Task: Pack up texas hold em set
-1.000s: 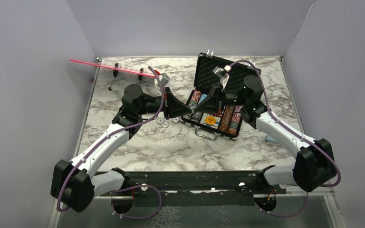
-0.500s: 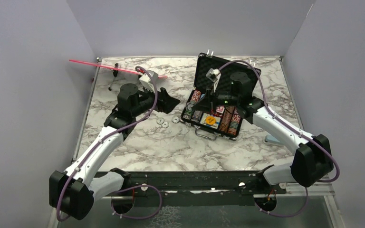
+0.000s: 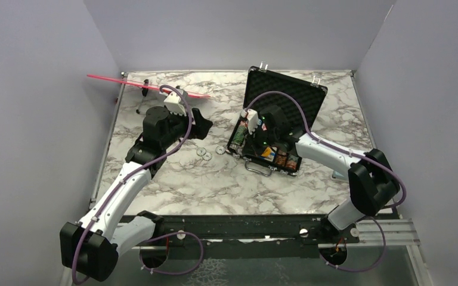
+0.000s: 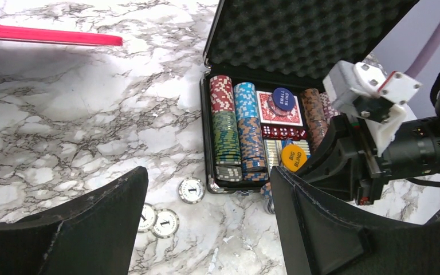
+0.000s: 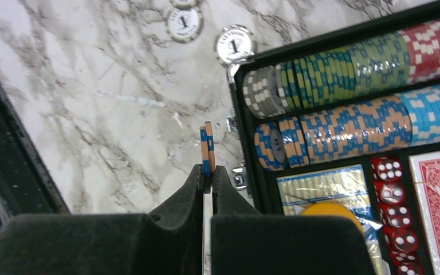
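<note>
The texas hold em set (image 3: 286, 95) is a black case lying open right of centre, its foam lid up. Rows of chips (image 4: 226, 132), a red deck, dice and a yellow button (image 4: 293, 157) fill its tray. My right gripper (image 5: 207, 169) is shut on two orange-and-blue chips (image 5: 207, 150), held on edge just outside the case's front rim (image 5: 242, 134), by a latch. In the top view this gripper (image 3: 249, 150) is low at the case's front. My left gripper (image 3: 207, 126) hangs open and empty left of the case. Three grey-white chips (image 4: 191, 191) lie flat on the marble well below its fingers.
A pink strip (image 3: 149, 86) on wire legs stands at the back left, behind the left arm. A small light-blue block (image 3: 338, 174) peeks out behind the right arm's elbow. Grey walls close in the marble table on three sides.
My left gripper has opened and pulled back to the left, away from the case. My right arm swung down to the case's front edge, staying shut.
</note>
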Controlling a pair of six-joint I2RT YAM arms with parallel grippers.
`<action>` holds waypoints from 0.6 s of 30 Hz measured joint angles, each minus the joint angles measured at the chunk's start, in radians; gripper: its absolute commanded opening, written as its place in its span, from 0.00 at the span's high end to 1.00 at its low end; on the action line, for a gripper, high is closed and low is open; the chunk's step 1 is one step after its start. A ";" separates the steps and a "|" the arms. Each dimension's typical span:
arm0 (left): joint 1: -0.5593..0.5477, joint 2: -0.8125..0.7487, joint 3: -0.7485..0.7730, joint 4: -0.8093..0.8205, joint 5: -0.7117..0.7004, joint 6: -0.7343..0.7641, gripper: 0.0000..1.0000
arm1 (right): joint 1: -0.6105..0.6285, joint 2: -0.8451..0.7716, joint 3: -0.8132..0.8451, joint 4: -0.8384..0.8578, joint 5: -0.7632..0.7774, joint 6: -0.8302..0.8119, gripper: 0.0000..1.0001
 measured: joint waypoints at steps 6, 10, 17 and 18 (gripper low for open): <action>0.004 0.005 0.000 -0.001 0.000 0.000 0.19 | 0.003 0.042 0.000 -0.017 0.114 -0.006 0.99; 0.009 0.005 -0.001 -0.002 0.000 -0.001 0.19 | 0.002 0.059 0.001 -0.019 0.178 -0.004 0.99; 0.014 0.005 -0.001 -0.005 0.000 -0.006 0.19 | 0.003 0.074 0.018 -0.019 0.229 0.006 0.99; 0.014 0.005 -0.001 -0.006 0.000 -0.007 0.19 | 0.005 0.076 0.018 -0.019 0.235 0.006 0.99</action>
